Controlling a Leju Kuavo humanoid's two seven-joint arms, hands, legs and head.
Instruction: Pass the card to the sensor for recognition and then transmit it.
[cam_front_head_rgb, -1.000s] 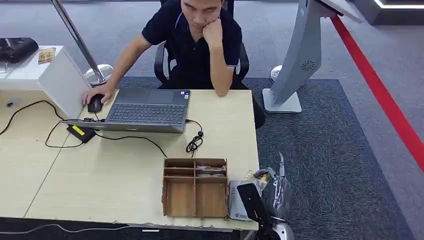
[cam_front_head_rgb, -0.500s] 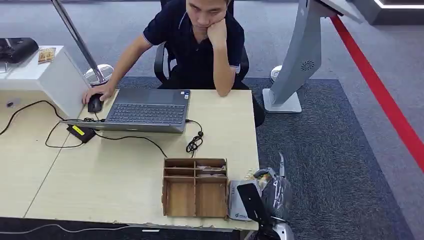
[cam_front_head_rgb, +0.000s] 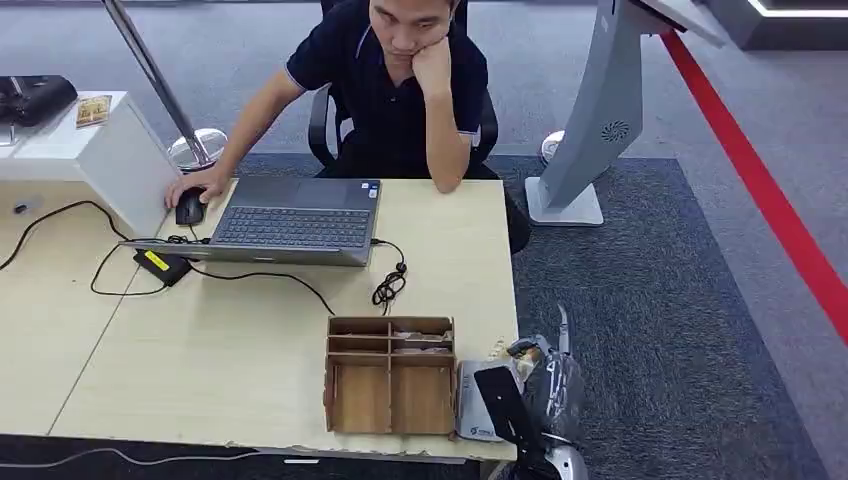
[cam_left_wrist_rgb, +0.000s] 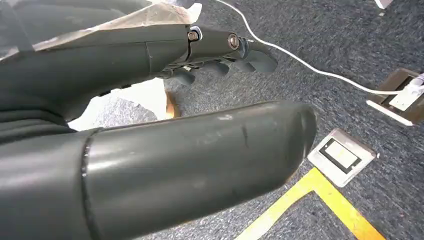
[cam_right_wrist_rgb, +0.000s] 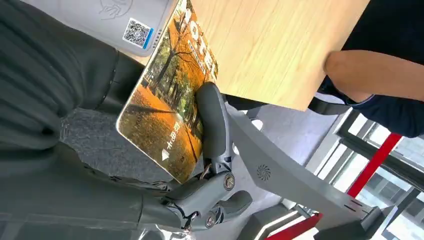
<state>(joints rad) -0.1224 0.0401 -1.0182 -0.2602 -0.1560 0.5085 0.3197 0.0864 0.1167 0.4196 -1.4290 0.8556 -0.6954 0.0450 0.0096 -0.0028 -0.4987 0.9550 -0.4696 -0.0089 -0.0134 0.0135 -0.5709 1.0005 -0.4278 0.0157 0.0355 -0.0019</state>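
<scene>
In the right wrist view, a card (cam_right_wrist_rgb: 165, 110) printed with an autumn tree scene is pinched between the thumb and fingers of my right hand (cam_right_wrist_rgb: 150, 165). One end of the card lies over the grey-white sensor (cam_right_wrist_rgb: 125, 20), which carries a QR sticker. In the head view the sensor (cam_front_head_rgb: 472, 402) lies flat at the table's near right corner, and my right hand (cam_front_head_rgb: 538, 392) hovers just right of it at the table edge. My left hand (cam_left_wrist_rgb: 190, 100) hangs over the carpet with its fingers apart and nothing in it.
A wooden compartment box (cam_front_head_rgb: 390, 375) stands directly left of the sensor. A person (cam_front_head_rgb: 400, 90) sits across the table (cam_front_head_rgb: 230, 340) at a laptop (cam_front_head_rgb: 295, 220), one hand on a mouse (cam_front_head_rgb: 189, 208). A coiled cable (cam_front_head_rgb: 388, 285) lies mid-table. A grey kiosk stand (cam_front_head_rgb: 590, 120) rises at the far right.
The person's head has shifted slightly. My right hand, the card and the sensor stay where they were.
</scene>
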